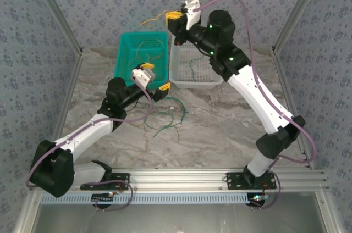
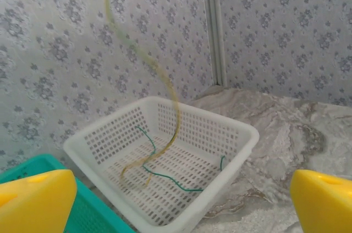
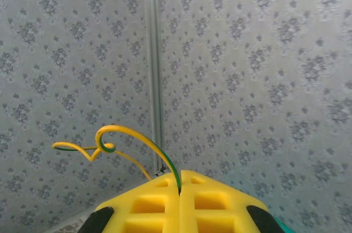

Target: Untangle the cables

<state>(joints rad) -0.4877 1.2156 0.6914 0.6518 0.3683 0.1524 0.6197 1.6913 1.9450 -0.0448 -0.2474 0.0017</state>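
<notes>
Seen from above, the left gripper [image 1: 160, 87] hovers well above the grey marbled table [image 1: 220, 128], toward 10 o'clock from the table's middle. A loose heap of thin dark green wires [image 1: 175, 116] lies on the table at its 5 o'clock. The left wrist view settles what the overhead view leaves unclear. The jaws are spread wide, with one yellow finger [image 2: 33, 200] in each lower corner and nothing between them.

That view also looks into the white perforated plastic basket [image 2: 209, 134]. One green wire [image 2: 165, 176] lies on the basket floor, and a yellow-tan wire [image 2: 176, 117] hangs down into it from above the frame. A corner of the teal perforated plastic basket [image 2: 93, 216] sits at 8 o'clock.

Overhead, the teal basket [image 1: 122, 57] stands at 11 o'clock and holds pale loops of wire. The white basket [image 1: 195, 83] touches its right side. The right gripper [image 1: 175, 24] is raised near their far edges.

The right wrist view shows the jaws of the right gripper [image 3: 180, 200] pressed together on a curly yellow-and-green wire [image 3: 118, 127] that arcs toward 10 o'clock.
</notes>
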